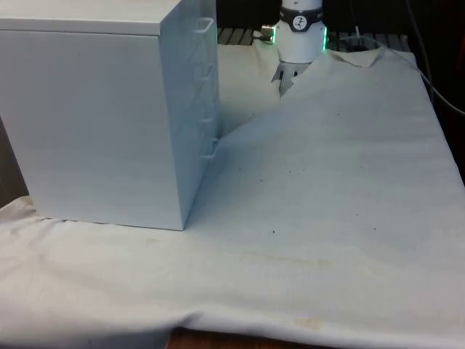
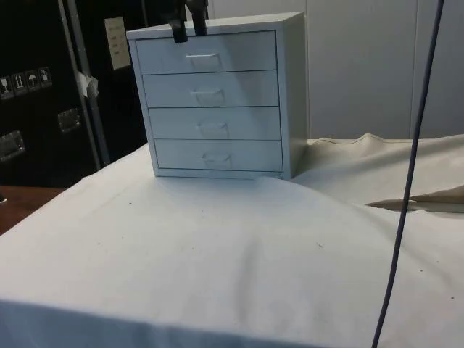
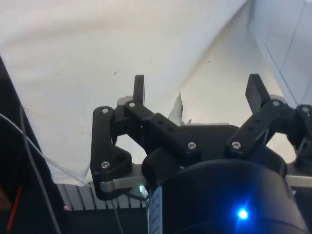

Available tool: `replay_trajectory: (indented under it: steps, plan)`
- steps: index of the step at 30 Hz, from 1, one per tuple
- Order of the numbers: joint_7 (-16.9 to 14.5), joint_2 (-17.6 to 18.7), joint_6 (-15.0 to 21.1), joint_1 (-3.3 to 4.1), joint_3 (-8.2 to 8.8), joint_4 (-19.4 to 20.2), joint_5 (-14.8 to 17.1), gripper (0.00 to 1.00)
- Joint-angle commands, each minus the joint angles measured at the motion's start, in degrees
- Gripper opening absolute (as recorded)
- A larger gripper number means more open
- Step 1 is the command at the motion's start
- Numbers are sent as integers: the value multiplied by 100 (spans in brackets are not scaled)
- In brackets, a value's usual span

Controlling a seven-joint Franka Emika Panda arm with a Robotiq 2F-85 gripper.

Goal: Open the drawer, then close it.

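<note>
Chest (image 2: 217,98): I see a white chest of four drawers standing on the cloth (image 1: 327,218), at the front view's left; there it turns its plain side to the camera, with the handles in profile along its far edge.
Drawers: all four sit flush in the side view, none pulled out. Each carries a small white handle at its middle.
Top drawer (image 2: 206,52): shut; its handle (image 2: 201,58) is untouched.
Gripper (image 3: 195,92): I read it as released, the two black fingers (image 3: 139,87) spread wide apart with nothing between them. In the side view the fingertips hang at the chest's top front edge, just above the top drawer near its middle, roughly above the handle.
Gripper, wrist view: cloth lies below the fingers, and the chest's front shows off to one side.
Cloth: white, rumpled, with a raised fold running from the chest's corner toward the robot's base.
Cable (image 2: 409,181): a dark cable hangs down across the side view's right part.
</note>
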State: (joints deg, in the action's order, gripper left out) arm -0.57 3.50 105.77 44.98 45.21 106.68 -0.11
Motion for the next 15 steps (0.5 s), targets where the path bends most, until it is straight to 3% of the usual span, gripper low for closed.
replay_trajectory:
  steps: [1, 9, 15]
  plan:
    - [-34, 57, 0, -17, 6, -40, 40, 100]
    - [-6, 109, 23, 0, 17, -69, 0, 100]
    - [-11, 46, 246, 6, 17, 6, -6, 100]
